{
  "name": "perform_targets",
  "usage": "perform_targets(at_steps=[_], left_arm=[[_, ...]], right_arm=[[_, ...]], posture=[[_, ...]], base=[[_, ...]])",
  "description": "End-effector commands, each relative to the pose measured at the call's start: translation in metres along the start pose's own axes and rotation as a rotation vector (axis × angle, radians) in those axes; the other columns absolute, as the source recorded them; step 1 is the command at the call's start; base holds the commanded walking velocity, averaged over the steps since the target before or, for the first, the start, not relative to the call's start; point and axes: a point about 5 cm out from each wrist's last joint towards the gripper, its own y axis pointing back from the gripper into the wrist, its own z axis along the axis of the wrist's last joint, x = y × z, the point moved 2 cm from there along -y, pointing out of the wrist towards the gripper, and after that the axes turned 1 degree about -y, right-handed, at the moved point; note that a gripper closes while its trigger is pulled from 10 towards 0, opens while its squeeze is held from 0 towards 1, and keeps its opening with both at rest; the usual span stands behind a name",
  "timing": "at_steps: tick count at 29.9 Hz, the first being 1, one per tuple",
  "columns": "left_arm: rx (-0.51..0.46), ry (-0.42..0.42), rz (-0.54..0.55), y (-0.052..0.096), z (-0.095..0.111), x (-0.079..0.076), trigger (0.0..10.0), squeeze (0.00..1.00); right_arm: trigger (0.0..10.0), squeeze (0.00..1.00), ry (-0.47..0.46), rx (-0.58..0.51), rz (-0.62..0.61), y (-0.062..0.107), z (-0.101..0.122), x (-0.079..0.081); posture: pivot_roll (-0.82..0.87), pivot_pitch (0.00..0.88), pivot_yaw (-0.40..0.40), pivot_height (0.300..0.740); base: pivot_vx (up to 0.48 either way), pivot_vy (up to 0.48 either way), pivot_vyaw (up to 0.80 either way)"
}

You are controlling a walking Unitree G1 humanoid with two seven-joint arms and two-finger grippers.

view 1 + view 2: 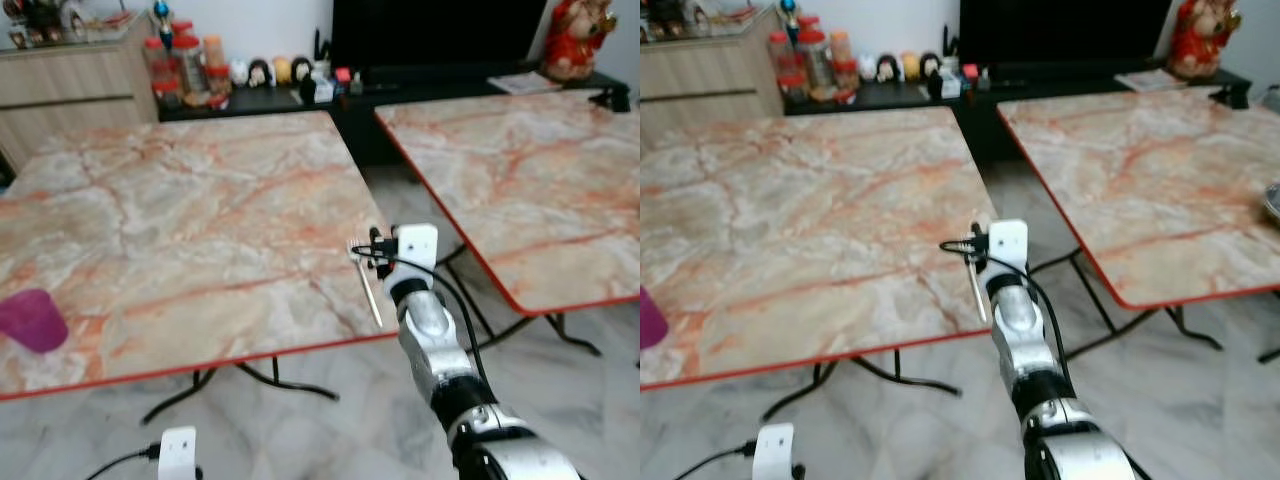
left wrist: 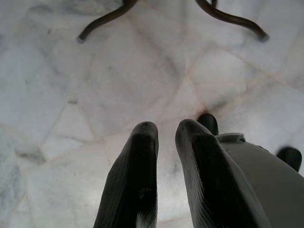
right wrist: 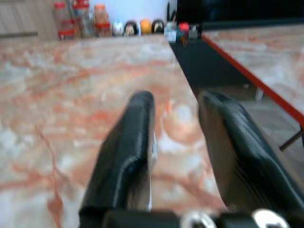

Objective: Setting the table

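Note:
A pale fork (image 1: 370, 293) lies on the marble table (image 1: 200, 220) near its front right corner, handle toward the red edge. My right gripper (image 1: 375, 250) hovers low over the fork's tined end. In the right wrist view its fingers (image 3: 137, 137) stand apart and open, with a sliver of the fork (image 3: 153, 148) beside one finger. A purple cup (image 1: 32, 320) stands at the table's front left. My left gripper (image 2: 166, 128) hangs below the table's front edge, pointing at the floor, its fingers close together with nothing between them.
A second marble table (image 1: 520, 170) stands to the right across a narrow gap of floor. Behind are a wooden cabinet (image 1: 70, 85), jars (image 1: 185, 65), small figurines (image 1: 270, 72), a dark TV (image 1: 440, 35) and a red statue (image 1: 578, 35). Black table legs (image 2: 228, 16) curve over the tiled floor.

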Motion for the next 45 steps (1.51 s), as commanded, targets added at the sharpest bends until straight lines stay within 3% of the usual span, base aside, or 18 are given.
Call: perform_targets(at_steps=[1, 3, 4, 5, 6, 7, 8, 9, 12, 13, 14, 31, 45], left_arm=[[0.003, -0.004, -0.011, 0.0, 0.0, -0.002, 10.0, 0.0], [0.004, -0.004, -0.011, 0.0, 0.0, -0.002, 10.0, 0.0], [0.005, -0.005, -0.013, 0.0, 0.0, -0.003, 10.0, 0.0], [0.005, -0.005, -0.013, 0.0, 0.0, -0.003, 10.0, 0.0], [0.005, -0.006, -0.014, 0.0, 0.0, -0.003, 10.0, 0.0], [0.005, -0.006, -0.015, 0.0, 0.0, -0.003, 10.0, 0.0], [0.005, -0.006, -0.014, 0.0, 0.0, -0.003, 10.0, 0.0], [0.005, -0.006, -0.013, 0.0, 0.0, -0.002, 10.0, 0.0], [0.005, -0.006, -0.011, 0.0, 0.0, -0.002, 10.0, 0.0], [0.005, -0.007, -0.01, 0.0, 0.0, -0.001, 10.0, 0.0], [0.003, -0.006, -0.009, 0.0, 0.0, -0.001, 10.0, 0.0], [-0.021, 0.003, -0.009, -0.001, 0.006, -0.001, 10.0, 0.0], [-0.014, 0.002, -0.006, -0.001, 0.004, -0.001, 10.0, 0.0]], right_arm=[[10.0, 0.0, -0.029, 0.048, -0.023, -0.001, -0.005, -0.005], [10.0, 0.0, -0.03, 0.049, -0.023, -0.001, -0.005, -0.005], [10.0, 0.0, -0.021, 0.12, -0.019, -0.001, -0.014, -0.009], [10.0, 0.0, -0.021, 0.12, -0.019, -0.001, -0.014, -0.009], [10.0, 0.63, -0.012, 0.148, -0.012, -0.001, -0.018, -0.01], [10.0, 0.63, -0.011, 0.144, -0.011, -0.001, -0.017, -0.011], [10.0, 0.82, -0.013, 0.14, -0.011, -0.002, -0.016, -0.011], [10.0, 0.85, -0.016, 0.138, -0.012, -0.003, -0.014, -0.01], [10.0, 0.79, -0.015, 0.134, -0.011, -0.004, -0.012, -0.009], [10.0, 0.49, -0.015, 0.133, -0.011, -0.004, -0.012, -0.009], [10.0, 0.0, -0.014, 0.135, -0.01, -0.005, -0.012, -0.008], [10.0, 0.0, -0.017, 0.129, -0.001, -0.005, -0.011, -0.005], [10.0, 0.0, -0.006, 0.128, 0.02, -0.005, -0.011, -0.001]], posture=[[-0.01, 0.0, 0.011, 0.74], [-0.01, 0.0, 0.011, 0.74], [-0.01, 0.0, 0.012, 0.74], [-0.01, 0.0, 0.012, 0.74], [-0.01, 0.0, 0.013, 0.74], [0.0, 0.0, 0.013, 0.74], [0.0, 0.0, 0.013, 0.74], [0.0, 0.0, 0.014, 0.74], [0.0, 0.0, 0.014, 0.74], [0.0, 0.0, 0.014, 0.74], [0.0, 0.0, 0.014, 0.74], [0.0, 0.0, 0.015, 0.74], [0.0, 0.0, 0.013, 0.74]], base=[[0.0, 0.0, 0.0], [0.0, 0.0, 0.0], [0.0, 0.0, 0.0], [0.0, 0.0, 0.0], [0.0, 0.0, 0.0], [0.0, 0.0, 0.0], [0.0, 0.0, 0.0], [0.0, 0.0, 0.0], [0.0, 0.0, 0.0], [0.0, 0.0, 0.0], [0.0, 0.0, 0.0], [0.0, 0.0, 0.0], [0.286, 0.0, 0.0]])
